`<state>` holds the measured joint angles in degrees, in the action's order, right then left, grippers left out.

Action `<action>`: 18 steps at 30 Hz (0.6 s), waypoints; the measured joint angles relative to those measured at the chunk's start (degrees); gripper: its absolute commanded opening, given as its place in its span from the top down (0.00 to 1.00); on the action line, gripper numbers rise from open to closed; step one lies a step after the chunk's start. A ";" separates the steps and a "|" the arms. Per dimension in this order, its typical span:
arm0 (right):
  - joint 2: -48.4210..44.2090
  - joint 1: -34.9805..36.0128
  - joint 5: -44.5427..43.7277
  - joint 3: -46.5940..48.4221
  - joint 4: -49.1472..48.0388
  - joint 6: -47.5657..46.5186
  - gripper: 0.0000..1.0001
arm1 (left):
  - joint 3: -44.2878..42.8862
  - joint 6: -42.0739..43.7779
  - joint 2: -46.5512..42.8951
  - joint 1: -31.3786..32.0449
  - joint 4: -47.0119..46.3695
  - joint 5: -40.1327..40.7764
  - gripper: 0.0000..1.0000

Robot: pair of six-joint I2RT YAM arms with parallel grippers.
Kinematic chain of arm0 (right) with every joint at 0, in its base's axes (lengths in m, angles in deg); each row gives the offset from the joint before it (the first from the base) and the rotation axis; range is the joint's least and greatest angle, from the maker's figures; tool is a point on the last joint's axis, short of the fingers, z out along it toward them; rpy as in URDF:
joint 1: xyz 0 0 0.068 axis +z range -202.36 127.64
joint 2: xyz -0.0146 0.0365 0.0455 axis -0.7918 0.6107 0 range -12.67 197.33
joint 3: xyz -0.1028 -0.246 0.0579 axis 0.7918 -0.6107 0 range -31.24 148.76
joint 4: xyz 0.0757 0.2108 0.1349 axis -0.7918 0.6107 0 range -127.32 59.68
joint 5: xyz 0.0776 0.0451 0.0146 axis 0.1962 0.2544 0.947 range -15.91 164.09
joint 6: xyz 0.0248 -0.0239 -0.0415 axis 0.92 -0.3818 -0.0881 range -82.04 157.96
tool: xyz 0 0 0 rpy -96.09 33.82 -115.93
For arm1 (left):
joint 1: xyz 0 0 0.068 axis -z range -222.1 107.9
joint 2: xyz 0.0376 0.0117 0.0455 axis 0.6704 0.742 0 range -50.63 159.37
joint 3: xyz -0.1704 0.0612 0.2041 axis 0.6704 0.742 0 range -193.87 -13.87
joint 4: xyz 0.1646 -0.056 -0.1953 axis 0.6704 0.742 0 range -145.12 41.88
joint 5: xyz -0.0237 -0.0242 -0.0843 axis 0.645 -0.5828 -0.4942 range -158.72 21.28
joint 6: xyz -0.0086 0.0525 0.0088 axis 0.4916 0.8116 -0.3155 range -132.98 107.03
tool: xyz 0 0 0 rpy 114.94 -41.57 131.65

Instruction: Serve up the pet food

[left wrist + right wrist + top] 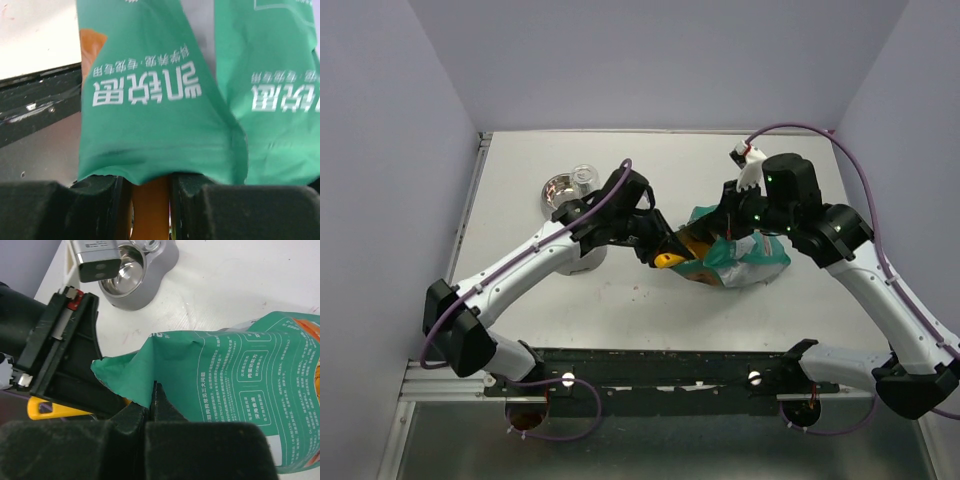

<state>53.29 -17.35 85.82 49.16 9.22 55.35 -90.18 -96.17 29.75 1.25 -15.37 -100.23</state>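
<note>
Clamping scoop [150,216]: left end effector [149,186], wrist view | right end effector [151,396] pinches bag [240,382]

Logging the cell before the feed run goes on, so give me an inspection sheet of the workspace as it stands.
Surface: white table, faint marks.
Job's things: kibble not visible; teal bag mid-table, yellow scoop at its mouth, metal bowl far left, no food seen inside.
Clutter: nothing seen.
Grippers: left gripper shut on scoop handle; right gripper shut on bag's edge.
Cables: purple cables along both arms.
Surroundings: plain grey walls.
</note>
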 measured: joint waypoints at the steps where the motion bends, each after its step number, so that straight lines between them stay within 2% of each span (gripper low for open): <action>1: 0.00 0.04 -0.28 -0.13 -0.24 0.57 1.00 | 0.00 -0.15 1.42 0.31 -1.25 0.00 1.00; 6: -0.44 0.20 -4.13 -0.17 0.22 2.71 1.00 | -2.05 -2.05 6.93 1.97 -6.80 0.44 1.00; 13: -3.56 -0.04 -12.70 -1.62 4.02 5.14 1.00 | -7.41 -0.72 19.28 5.68 -18.16 1.42 1.00; 15: -4.37 -0.24 -15.85 -2.49 4.94 5.70 1.00 | -7.48 0.31 20.90 5.92 -21.20 1.42 1.00; 18: -4.79 -0.24 -19.61 -3.10 7.21 6.56 1.00 | -3.74 3.85 22.36 6.43 -30.73 1.66 1.00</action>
<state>48.50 -17.59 66.21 46.05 16.44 61.91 -93.92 -92.33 52.11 7.68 -46.10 -98.57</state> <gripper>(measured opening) 0.009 0.339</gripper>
